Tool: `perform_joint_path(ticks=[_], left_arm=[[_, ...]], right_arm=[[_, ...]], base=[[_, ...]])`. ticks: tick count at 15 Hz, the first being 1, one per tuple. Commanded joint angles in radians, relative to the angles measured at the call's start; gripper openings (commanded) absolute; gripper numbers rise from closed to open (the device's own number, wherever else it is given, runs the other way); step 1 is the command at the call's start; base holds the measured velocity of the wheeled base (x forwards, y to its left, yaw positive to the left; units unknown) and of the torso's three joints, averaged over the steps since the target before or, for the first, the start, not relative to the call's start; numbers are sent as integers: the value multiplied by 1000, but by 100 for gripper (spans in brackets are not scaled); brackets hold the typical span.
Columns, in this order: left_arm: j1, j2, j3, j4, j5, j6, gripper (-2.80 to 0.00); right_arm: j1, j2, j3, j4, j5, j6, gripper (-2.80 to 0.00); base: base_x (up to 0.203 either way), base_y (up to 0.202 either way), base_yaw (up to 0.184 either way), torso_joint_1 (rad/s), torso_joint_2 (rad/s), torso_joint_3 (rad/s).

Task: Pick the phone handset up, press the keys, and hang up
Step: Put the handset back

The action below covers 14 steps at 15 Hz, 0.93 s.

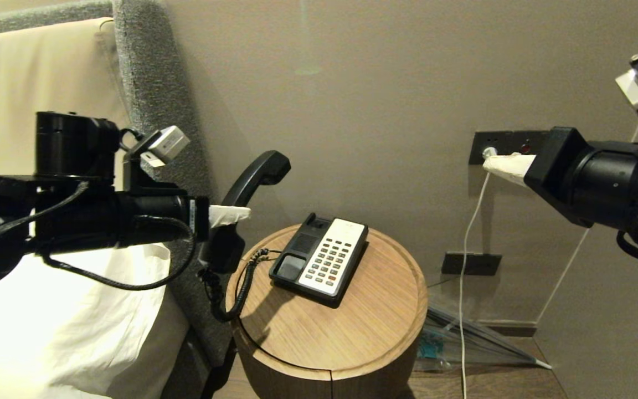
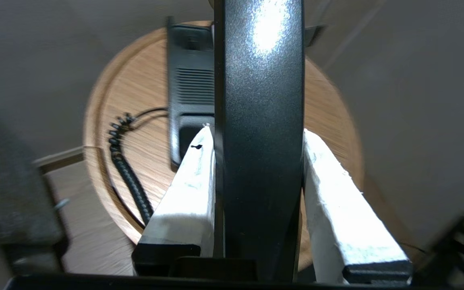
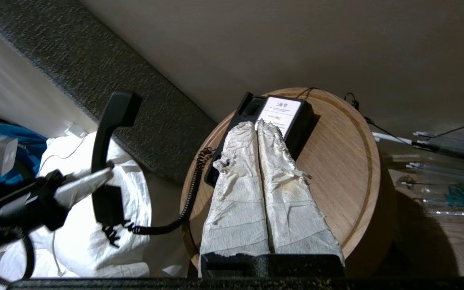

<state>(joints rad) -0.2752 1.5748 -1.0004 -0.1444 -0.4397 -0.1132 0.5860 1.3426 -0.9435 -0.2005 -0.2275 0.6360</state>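
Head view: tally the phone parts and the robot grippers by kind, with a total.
Phone handset, shut in the left gripper, lifted off the base: 1
Phone base with keys on the round table: 1
Coiled cord: 1
Grippers, the left and the right gripper: 2
Total: 5
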Motion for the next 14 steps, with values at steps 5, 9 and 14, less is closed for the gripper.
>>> perform_joint_path(ticks=[5, 9, 14], left_arm=[[-127, 280, -329, 191, 260, 7, -280], [-168, 360, -353, 195, 392, 82, -280], [-197, 424, -397, 193, 440, 83, -280]], right_arm=[[-6, 16, 68, -25, 6, 9, -280], [-6, 5, 59, -25, 47, 50, -280], [-8, -8, 70, -23, 81, 76, -280]], base=[[0, 0, 0, 0, 0, 0], [0, 0, 0, 0, 0, 0], [0, 0, 0, 0, 0, 0]])
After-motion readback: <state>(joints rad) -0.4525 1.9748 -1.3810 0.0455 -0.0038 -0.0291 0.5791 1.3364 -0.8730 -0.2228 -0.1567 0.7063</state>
